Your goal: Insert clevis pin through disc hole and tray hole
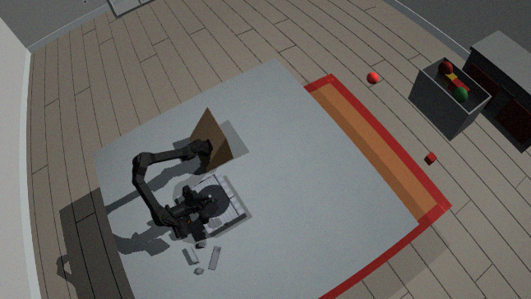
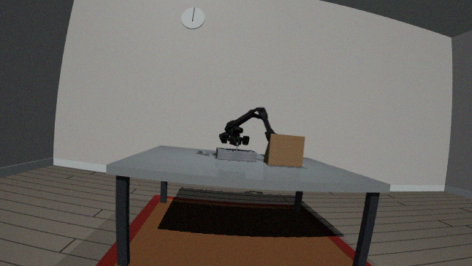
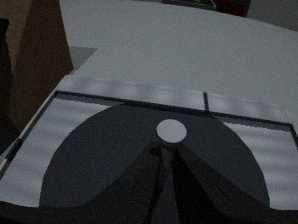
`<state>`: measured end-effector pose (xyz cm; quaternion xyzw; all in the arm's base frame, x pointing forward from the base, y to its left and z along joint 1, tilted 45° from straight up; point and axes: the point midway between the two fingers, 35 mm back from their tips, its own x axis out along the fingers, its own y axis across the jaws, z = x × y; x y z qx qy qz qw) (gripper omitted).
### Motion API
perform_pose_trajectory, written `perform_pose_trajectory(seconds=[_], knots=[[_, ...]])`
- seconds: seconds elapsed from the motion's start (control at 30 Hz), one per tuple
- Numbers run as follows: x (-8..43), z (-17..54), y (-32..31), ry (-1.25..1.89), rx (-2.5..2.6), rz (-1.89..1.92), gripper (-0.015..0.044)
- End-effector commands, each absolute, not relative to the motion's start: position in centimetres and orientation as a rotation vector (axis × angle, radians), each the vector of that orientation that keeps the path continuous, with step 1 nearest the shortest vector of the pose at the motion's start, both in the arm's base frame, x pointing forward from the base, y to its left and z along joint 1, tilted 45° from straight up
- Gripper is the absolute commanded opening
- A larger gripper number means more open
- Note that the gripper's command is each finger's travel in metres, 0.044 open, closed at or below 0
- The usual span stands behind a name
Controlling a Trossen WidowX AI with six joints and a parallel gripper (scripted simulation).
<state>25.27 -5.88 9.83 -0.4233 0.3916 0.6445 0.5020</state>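
The dark disc (image 1: 219, 201) (image 3: 90, 160) lies flat inside the rimmed steel tray (image 2: 228, 156) (image 3: 135, 93). My gripper (image 1: 207, 200) (image 2: 237, 144) (image 3: 165, 149) is shut on the clevis pin and stands over the middle part of the disc. The pin (image 2: 237, 147) is upright, its round pale head (image 3: 171, 131) uppermost, just above and ahead of the fingertips in the wrist view. Its shank points down towards the disc. The fingers and the pin hide the disc's hole, and the disc hides the tray's hole. Whether the pin's tip is in the hole cannot be told.
A tall brown box (image 1: 205, 131) (image 2: 286, 150) (image 3: 40, 45) stands on the table (image 1: 296, 164) (image 2: 175, 166) close to the tray, beside the arm's base. Small grey blocks (image 1: 190, 255) (image 1: 214, 258) (image 1: 199, 271) lie on the table on the tray's other side.
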Motion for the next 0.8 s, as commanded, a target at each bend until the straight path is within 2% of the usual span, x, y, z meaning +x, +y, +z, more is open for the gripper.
perform_pose_trajectory(seconds=[0.0, 0.77], knots=[[25.54, 9.82, -5.88, 0.944, -1.024, 1.553, 0.0000], [26.19, 9.85, -5.83, 0.944, -1.025, 1.552, 0.0000]])
